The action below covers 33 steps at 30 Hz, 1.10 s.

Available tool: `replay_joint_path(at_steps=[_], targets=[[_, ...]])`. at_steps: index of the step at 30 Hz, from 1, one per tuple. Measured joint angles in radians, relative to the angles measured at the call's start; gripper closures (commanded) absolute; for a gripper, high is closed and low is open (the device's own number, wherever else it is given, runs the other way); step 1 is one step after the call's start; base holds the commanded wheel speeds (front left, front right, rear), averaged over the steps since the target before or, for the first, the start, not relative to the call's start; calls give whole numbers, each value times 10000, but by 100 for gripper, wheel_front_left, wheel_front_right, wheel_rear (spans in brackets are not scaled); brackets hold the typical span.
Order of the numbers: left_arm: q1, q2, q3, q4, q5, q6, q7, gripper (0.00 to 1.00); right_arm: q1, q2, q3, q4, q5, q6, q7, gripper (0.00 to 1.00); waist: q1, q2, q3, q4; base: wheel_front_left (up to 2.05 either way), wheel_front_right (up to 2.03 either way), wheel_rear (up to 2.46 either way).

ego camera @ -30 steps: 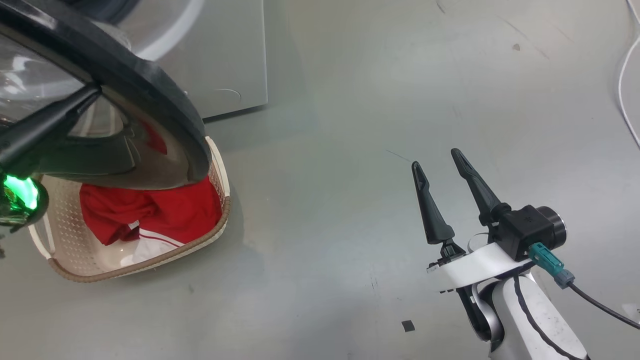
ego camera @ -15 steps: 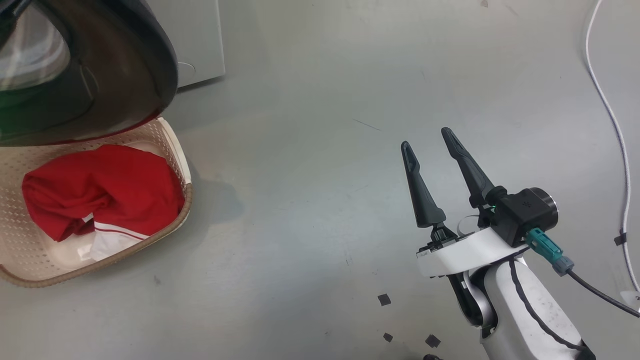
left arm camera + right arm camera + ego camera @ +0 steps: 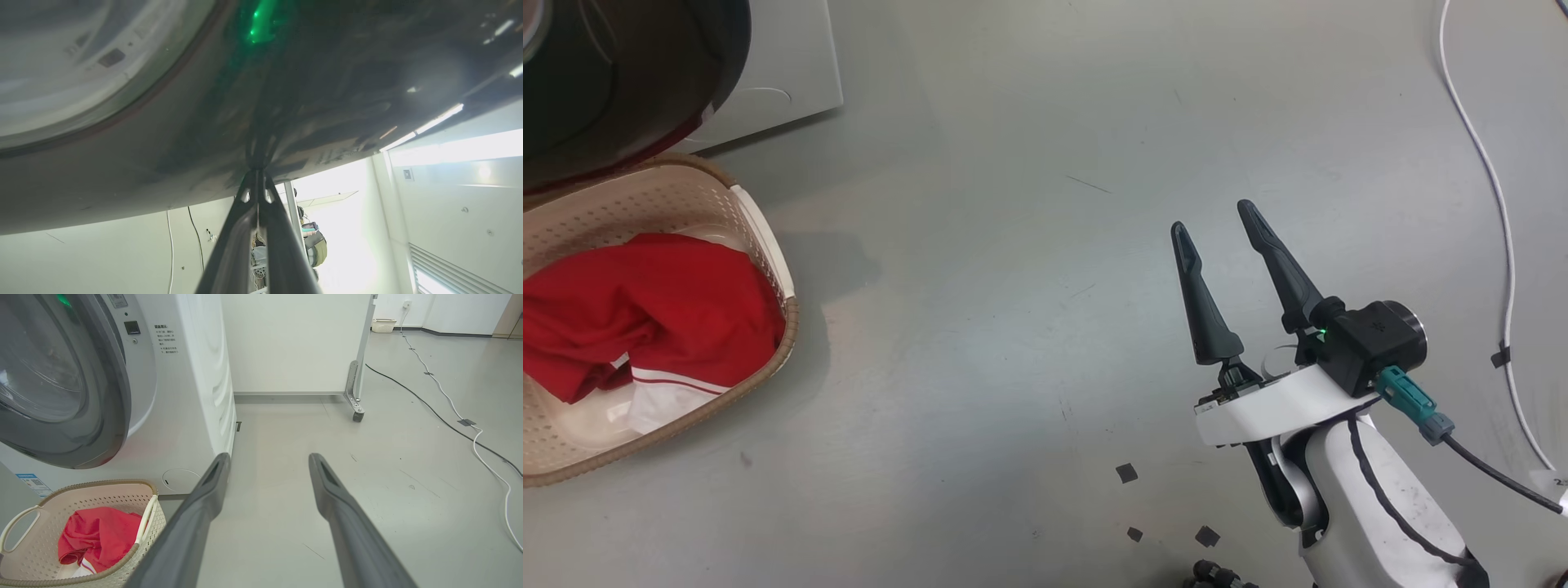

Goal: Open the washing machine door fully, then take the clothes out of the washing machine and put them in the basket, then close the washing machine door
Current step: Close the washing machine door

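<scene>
head view: the clothes [image 3: 645,302] are lying bunched inside the basket [image 3: 788,327], white trim showing at the near side, so unloading is looking done. the washing machine door [image 3: 621,82] is overlapping the basket's far end at top left, with a corner of the washing machine [image 3: 784,73] beside it. the right gripper [image 3: 1213,219] is hovering over the floor [image 3: 1013,327], well apart from all of that, fingers spread and carrying nothing. no writing showing here.

left wrist view: the left gripper [image 3: 257,175] is showing its fingers pressed together, tips touching the door's glossy black rim, with nothing pinched between them. i'm reading that as pushing the door closed. a green glow [image 3: 255,24] is reflecting in the rim. faint markings [image 3: 331,157] near the contact point are smearing out, not readable.

right wrist view: the door is sitting swung close against the machine front. i can't tell whether it's latching, so closing is the one step i'm counting as left. the basket is standing on the floor just in front of the machine, below the door, clothes in it. small printed text [image 3: 165,339] is showing on the white front beside the door, too small to read. a blue label [image 3: 30,482] with a code-like square is sitting low on the front behind the basket, also unreadable. no brand name showing.
</scene>
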Motion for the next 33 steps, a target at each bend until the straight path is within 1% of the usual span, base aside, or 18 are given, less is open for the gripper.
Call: replay_joint_path(at_steps=[8, 10, 12, 15, 21, 25, 30, 31, 33], targets=[[-354, -79, -50, 518, 59, 0, -159, 100, -156, 4, 40, 0, 0, -33, 0, 0, 0, 0, 22, -25, 0, 0, 0], [-442, -144, -159, 639, 59, -13, -157, 100, -155, 6, -12, 0, -2, -111, 0, 0, 0, 0, 15, 4, 0, 0, 0], [-454, -291, -307, 696, 59, -113, -113, 100, -156, 4, -50, 6, -2, -176, 0, 0, 0, 0, 0, 71, 0, 0, 0], [-453, -366, -420, 815, 59, -251, -25, 100, -156, 8, -98, 10, -21, -178, 0, 0, 0, 0, -38, 189, 0, 0, 0], [-396, -382, -372, 1126, 54, -698, 134, 100, -156, 4, -261, 73, -146, -188, 0, 0, 0, 0, -166, 503, 0, 0, 0], [-37, -575, -215, 1131, -50, -1131, 176, 100, -155, 4, -351, 150, -217, -188, 0, 0, 0, 0, -298, 773, 0, 0, 0], [1010, -782, -111, 1131, -67, -1791, 201, 100, -136, 2, -483, 278, -374, -186, 0, 0, 0, 0, -525, 1179, 0, 0, 0], [1253, -844, -73, 1127, -75, -1912, 188, 84, -125, 2, -518, 305, -399, -184, 0, 0, -1, 0, -580, 1269, 0, 0, 0], [1719, -1026, 56, 1126, -119, -2017, 63, 61, -117, 2, -581, 374, -522, -173, 0, 0, -1, 0, -696, 1446, 0, 0, 0]])
